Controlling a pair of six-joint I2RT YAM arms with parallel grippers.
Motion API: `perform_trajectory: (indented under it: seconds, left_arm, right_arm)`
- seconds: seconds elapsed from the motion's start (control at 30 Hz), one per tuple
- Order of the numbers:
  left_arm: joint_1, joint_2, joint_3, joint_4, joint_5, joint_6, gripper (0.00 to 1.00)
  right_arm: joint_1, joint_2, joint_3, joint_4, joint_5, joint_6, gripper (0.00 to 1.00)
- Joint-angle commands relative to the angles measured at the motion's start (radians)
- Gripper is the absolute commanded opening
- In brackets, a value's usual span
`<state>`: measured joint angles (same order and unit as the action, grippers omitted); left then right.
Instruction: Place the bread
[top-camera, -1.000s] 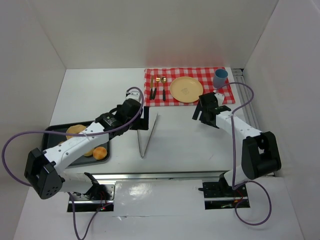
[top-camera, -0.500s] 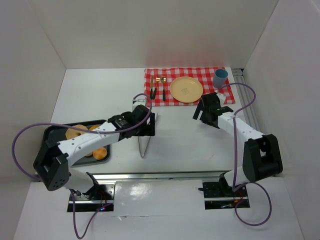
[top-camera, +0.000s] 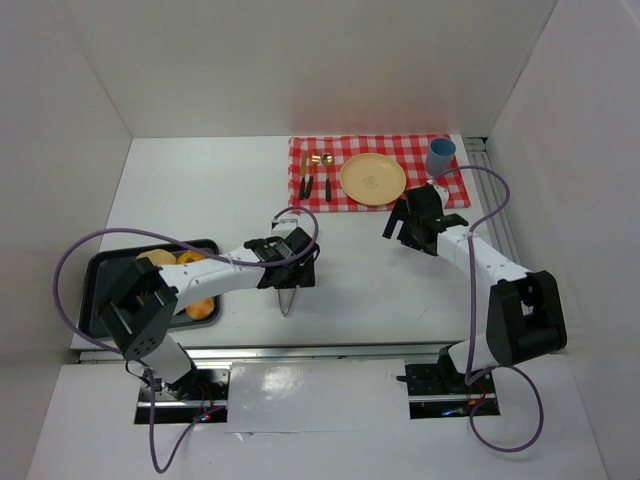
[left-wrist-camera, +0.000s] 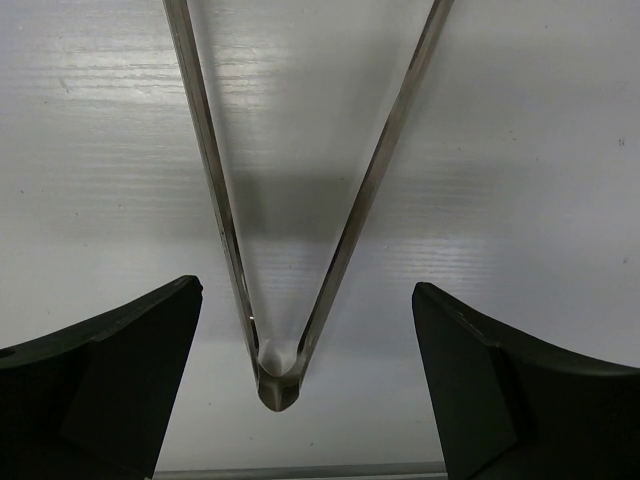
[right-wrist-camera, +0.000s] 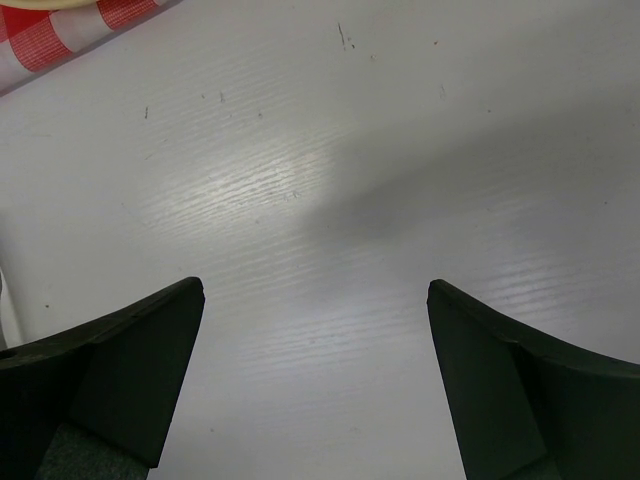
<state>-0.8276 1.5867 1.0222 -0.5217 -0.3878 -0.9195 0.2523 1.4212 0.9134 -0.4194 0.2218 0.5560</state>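
Tongs (left-wrist-camera: 278, 385) obstruct the table (left-wrist-camera: 520, 150) between the left hand's (left-wrist-camera: 305, 295) spread fingers.

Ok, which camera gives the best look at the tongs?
Left wrist: the tongs fill the frame, hinge and both arms sharp. Top external shows only their hinge end poking from under the left arm. Right wrist shows none of them.

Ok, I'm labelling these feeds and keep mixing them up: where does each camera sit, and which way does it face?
Top external: above and behind the bases, looking down on the table; both arms show whole.
Left wrist: on the left arm, facing down at the tongs; its open left end effector flanks their hinge.
Right wrist: on the right arm, facing down at bare table and a checked cloth corner; the open right end effector shows.
Shared: top external and left wrist both show the tongs.
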Motion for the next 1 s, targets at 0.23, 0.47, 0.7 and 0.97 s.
perform_trajectory:
  seconds: [0.23, 0.47, 0.7, 0.97]
  left_arm:
    - [0.054, 0.128, 0.035, 0.021, -0.042, -0.07, 1.0]
    - [0.088, 0.22, 0.107, 0.052, -0.043, -0.035, 1.0]
    - [0.097, 0.25, 0.139, 0.031, -0.065, -0.033, 0.69]
    - [0.097, -0.023, 0.119, -0.124, -0.146, -0.044, 0.2]
  right_arm:
    - [-0.007, -0.016, 0.022, 0.041, -0.015, -0.01, 1.0]
    - [-0.007, -0.025, 0.013, 0.041, -0.015, -0.01, 1.0]
    - [-0.007, -0.025, 0.013, 0.05, -0.024, -0.01, 1.0]
    - [-0.007, -0.025, 0.004, 0.059, -0.033, -0.01, 1.0]
